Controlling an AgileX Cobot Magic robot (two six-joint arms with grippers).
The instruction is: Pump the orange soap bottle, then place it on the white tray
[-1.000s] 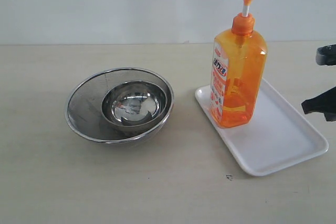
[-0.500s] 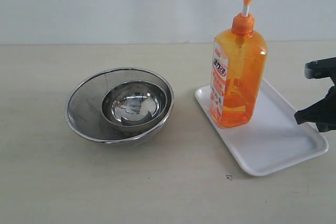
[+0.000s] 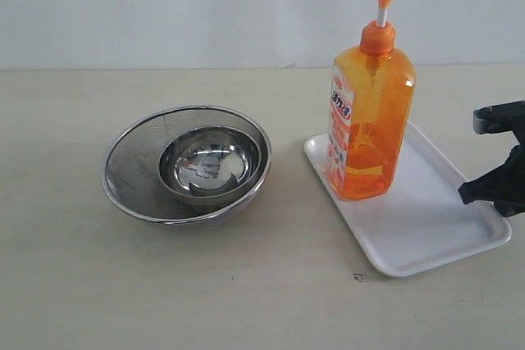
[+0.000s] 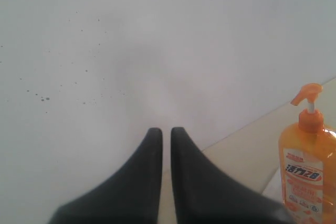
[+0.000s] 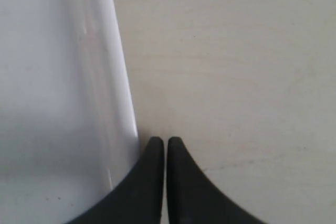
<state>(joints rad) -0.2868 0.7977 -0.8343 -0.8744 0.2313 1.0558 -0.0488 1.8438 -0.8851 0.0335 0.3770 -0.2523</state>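
The orange soap bottle (image 3: 371, 120) stands upright on the far-left end of the white tray (image 3: 435, 219), its pump head raised. My right gripper (image 3: 464, 194) is shut and empty, low over the tray's right edge, well clear of the bottle. In the right wrist view its fingertips (image 5: 161, 141) sit just beside the tray's rim (image 5: 123, 93), over bare table. My left gripper (image 4: 165, 129) is shut and empty, pointing at the pale wall, with the bottle (image 4: 310, 177) off to one side. The left arm is outside the exterior view.
A steel mesh bowl (image 3: 119, 161) with a smaller steel bowl (image 3: 209, 161) inside it sits left of the tray. A small dark speck (image 3: 358, 277) lies on the table in front of the tray. A pale wall stands behind the table.
My right gripper has moved down, reaching over the tray's right edge. The bottle and tray have shifted slightly left; the bowls have stayed put.
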